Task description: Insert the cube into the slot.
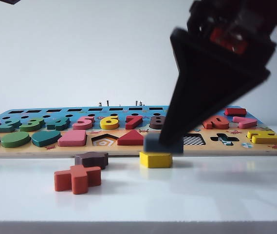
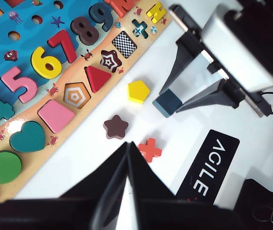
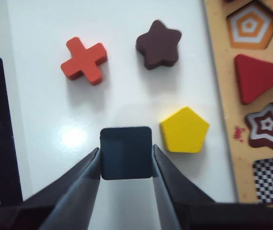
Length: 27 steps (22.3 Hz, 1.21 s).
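Observation:
The dark navy cube [image 3: 125,152] sits between the two fingers of my right gripper [image 3: 126,153], which press on its opposite sides. It is held above the white table beside the yellow pentagon block [image 3: 184,130], just in front of the puzzle board. The slot [image 3: 272,179], a square cut-out with a checkered floor, lies in the board beyond the pentagon. In the exterior view the cube [image 1: 155,143] shows under the right gripper [image 1: 165,141], left of the slot [image 1: 194,140]. My left gripper [image 2: 127,143] is shut and empty, hovering near the orange cross [image 2: 149,149].
A brown star block [image 3: 159,44] and an orange cross block [image 3: 84,60] lie loose on the table. The wooden puzzle board [image 1: 31,151] carries numbers and shapes, with star, pentagon and cross cut-outs near the slot. A black AGILE label [image 2: 207,165] lies on the table.

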Each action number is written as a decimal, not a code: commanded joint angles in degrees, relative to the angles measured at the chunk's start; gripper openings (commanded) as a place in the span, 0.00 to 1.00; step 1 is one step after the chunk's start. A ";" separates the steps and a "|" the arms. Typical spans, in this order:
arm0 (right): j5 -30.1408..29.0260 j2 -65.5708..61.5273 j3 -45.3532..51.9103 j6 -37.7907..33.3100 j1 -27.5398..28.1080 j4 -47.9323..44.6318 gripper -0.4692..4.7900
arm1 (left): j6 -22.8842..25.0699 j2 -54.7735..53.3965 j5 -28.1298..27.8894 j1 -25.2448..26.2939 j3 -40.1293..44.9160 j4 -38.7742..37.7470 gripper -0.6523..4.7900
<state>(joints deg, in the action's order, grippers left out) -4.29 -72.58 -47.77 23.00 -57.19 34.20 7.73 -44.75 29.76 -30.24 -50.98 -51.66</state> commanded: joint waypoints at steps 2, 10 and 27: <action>8.76 1.60 -4.85 4.72 0.59 3.98 0.28 | 0.42 0.04 0.20 0.02 -0.33 0.74 0.16; 14.67 6.45 -9.20 15.04 8.55 10.88 0.28 | 0.42 0.02 0.20 0.02 -0.33 0.76 0.16; 6.78 1.22 -7.69 23.47 15.37 8.13 0.27 | 0.42 0.04 0.20 0.02 -0.33 0.76 0.16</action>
<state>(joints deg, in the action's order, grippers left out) 2.94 -71.05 -55.40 45.56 -41.82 43.27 7.73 -44.69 29.74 -30.24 -50.98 -51.66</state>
